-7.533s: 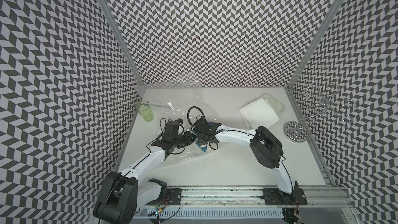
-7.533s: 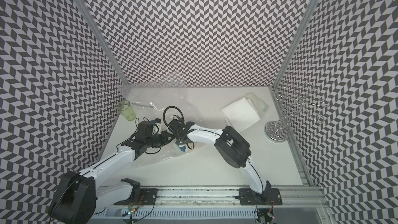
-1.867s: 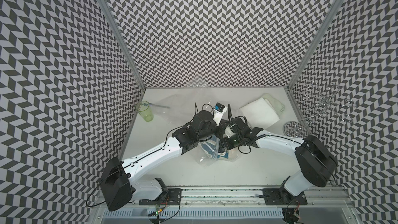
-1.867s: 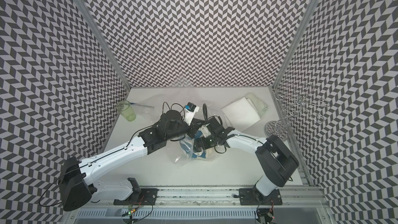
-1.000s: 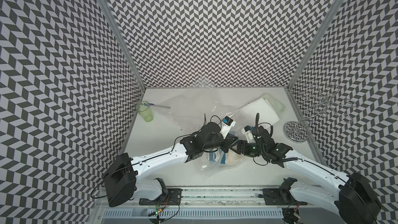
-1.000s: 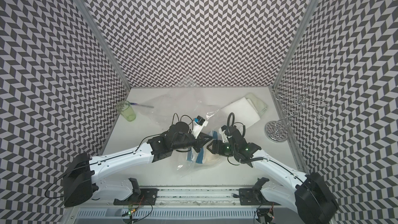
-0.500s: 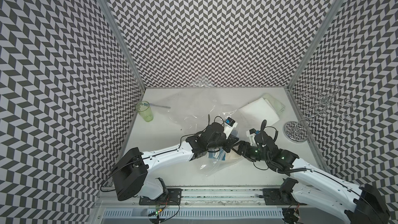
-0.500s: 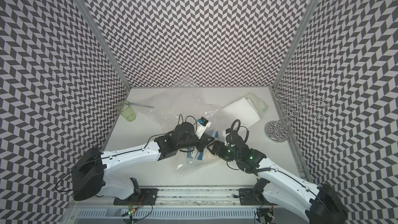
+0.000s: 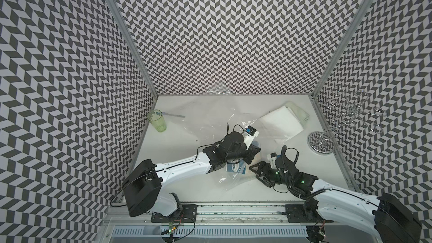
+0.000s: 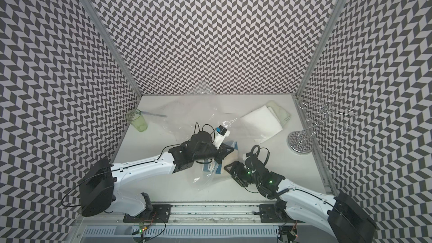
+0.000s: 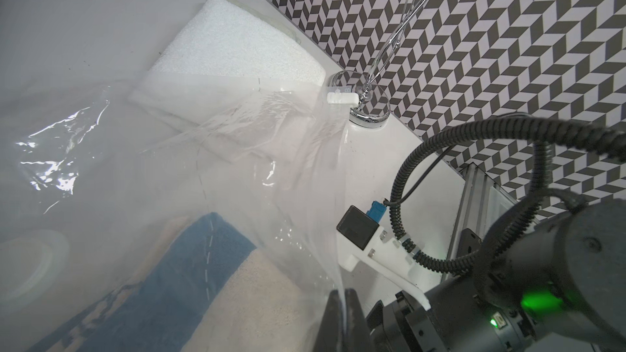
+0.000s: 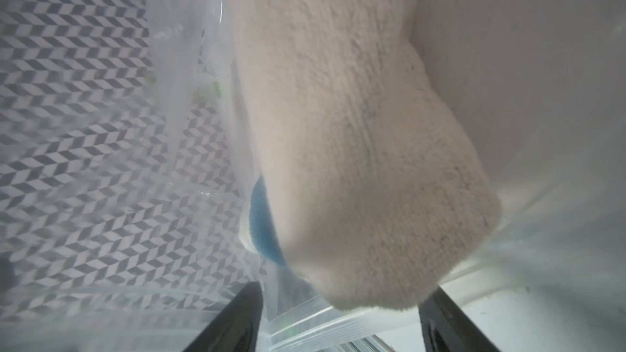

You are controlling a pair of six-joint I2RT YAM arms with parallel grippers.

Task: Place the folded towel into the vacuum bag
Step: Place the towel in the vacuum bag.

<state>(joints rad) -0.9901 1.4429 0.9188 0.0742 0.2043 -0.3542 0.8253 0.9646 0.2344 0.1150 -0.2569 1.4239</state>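
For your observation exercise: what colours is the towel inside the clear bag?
The towel is cream and blue, clearest in the right wrist view.

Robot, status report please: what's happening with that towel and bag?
Left hand shut on vacuum bag edge. Right hand open, towel end between its fingers. Towel in bag, end at opening. White cloth lies farther back.

**Four cameras, one table**

Both top views look steeply down from above the front, sharing the whole table (image 9: 175,141) (image 10: 152,141); left wrist view faces across the bag (image 11: 169,164) toward the right arm (image 11: 559,265); right wrist view sits close against the towel (image 12: 355,130).
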